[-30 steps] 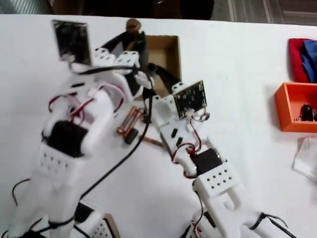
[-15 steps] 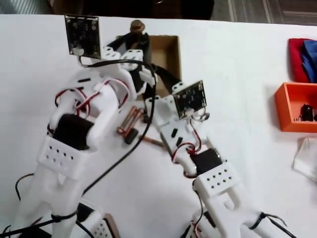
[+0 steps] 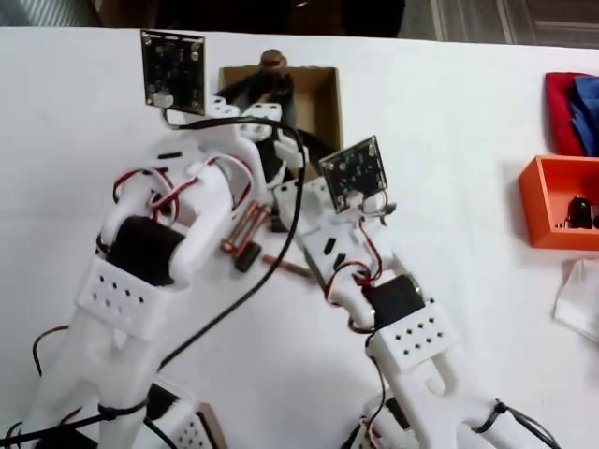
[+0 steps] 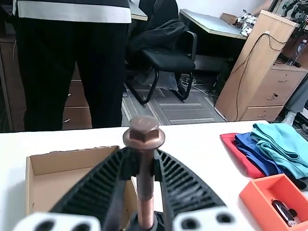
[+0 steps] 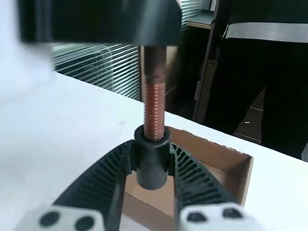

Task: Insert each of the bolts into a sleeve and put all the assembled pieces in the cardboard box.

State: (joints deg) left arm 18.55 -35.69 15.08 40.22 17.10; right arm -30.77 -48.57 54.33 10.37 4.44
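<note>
The bolt (image 4: 144, 136) looked like a stiff, solid metal piece, dense for its size. Its smooth upper shank could slip, while its threaded lower end would bite. The left claw (image 4: 143, 156) was clenched on the plain shank just under the hexagonal head, at the centre of the left wrist view, which seemed the sound place to hold it. Below it, the right claw (image 5: 152, 159) gripped the black sleeve (image 5: 153, 168) across its middle. The sleeve appeared hard, light and round, so it might twist or pop out if squeezed off-centre. The threaded tip stood at the sleeve's mouth, upright and in line with it, over the near edge of the cardboard box (image 5: 211, 156). That box sat at the upper centre of the high view on the white desk (image 3: 449, 112). How far the tip reached inside the sleeve could not be told, since the bore hid it. From above, the arms covered the joint and much of the box floor, so any finished pieces inside stayed unknown. Spare bolts (image 3: 241, 232) lay at mid-frame, partly under the arms.
</note>
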